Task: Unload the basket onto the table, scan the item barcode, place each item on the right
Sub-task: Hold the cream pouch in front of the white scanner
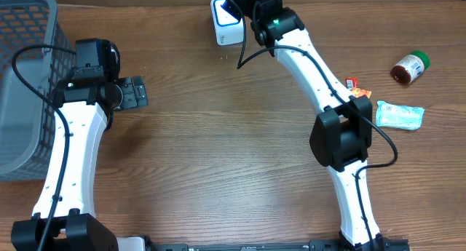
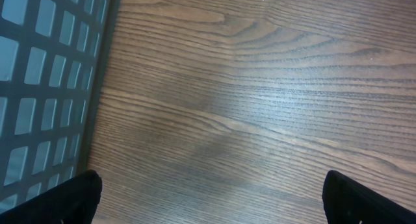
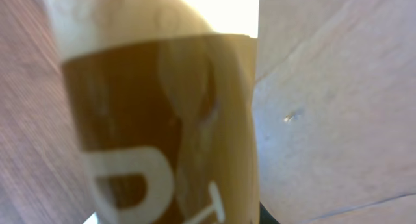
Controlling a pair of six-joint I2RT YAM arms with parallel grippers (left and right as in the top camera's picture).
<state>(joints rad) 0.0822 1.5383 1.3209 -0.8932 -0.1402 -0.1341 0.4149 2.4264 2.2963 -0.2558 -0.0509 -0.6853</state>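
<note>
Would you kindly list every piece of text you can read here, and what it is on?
Nothing can be read for certain.
The brown item bears large pale letters, blurred and cut off.
Print on the bottle, teal packet and scanner is too small.

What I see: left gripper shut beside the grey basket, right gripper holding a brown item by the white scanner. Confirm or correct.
Wrong on one point: the left gripper is open, not shut; the left wrist view shows its fingertips far apart. Otherwise right: beside the grey basket, right gripper holding the brown item by the white scanner.
</note>
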